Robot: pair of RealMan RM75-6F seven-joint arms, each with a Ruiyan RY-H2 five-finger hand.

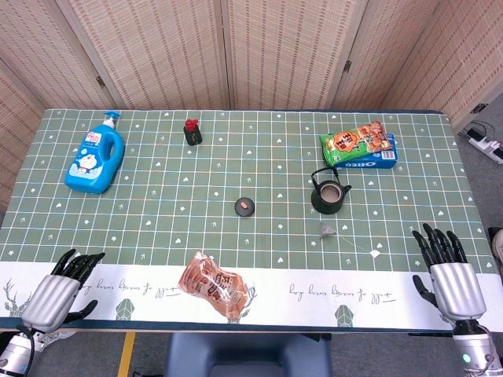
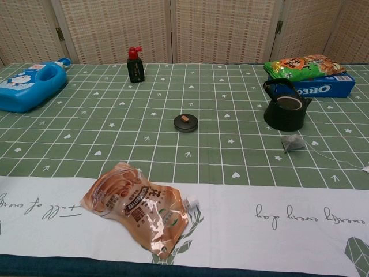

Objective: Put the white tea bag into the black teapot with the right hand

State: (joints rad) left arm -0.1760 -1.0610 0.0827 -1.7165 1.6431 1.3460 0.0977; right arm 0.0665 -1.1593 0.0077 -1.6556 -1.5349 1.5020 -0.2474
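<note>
At the lower left of the head view your left hand (image 1: 56,289) hovers over the table (image 1: 157,200) edge, metallic back up, dark fingers spread and holding nothing. Above it, at upper left, lies a glossy blue plastic detergent bottle (image 1: 96,159) on its side; the chest view shows it at the far left (image 2: 27,85). Right of it stands a small dark bottle with a red cap (image 1: 192,132) — upright in both views. Near the centre sits a round black teapot lid (image 1: 244,206) with a reddish knob, and at the lower middle a crinkled, translucent brown snack bag (image 1: 214,287) lies on the white border of the cloth.

Further right, the black teapot (image 1: 329,193) stands open, handle raised; the chest view (image 2: 286,109) shows its squat, matte body side-on. Behind it a green snack packet (image 1: 353,140) rests on a blue Oreo box (image 1: 376,159). The white tea bag (image 1: 326,230) lies on the green grid just below the teapot, apart from it — a small pyramid of gauzy mesh in the chest view (image 2: 293,142) — with a thin string trailing right to a paper tag (image 1: 376,253).

Your right hand (image 1: 448,271) sits at the lower right, fingers spread wide, empty. Only the head view shows either hand.
</note>
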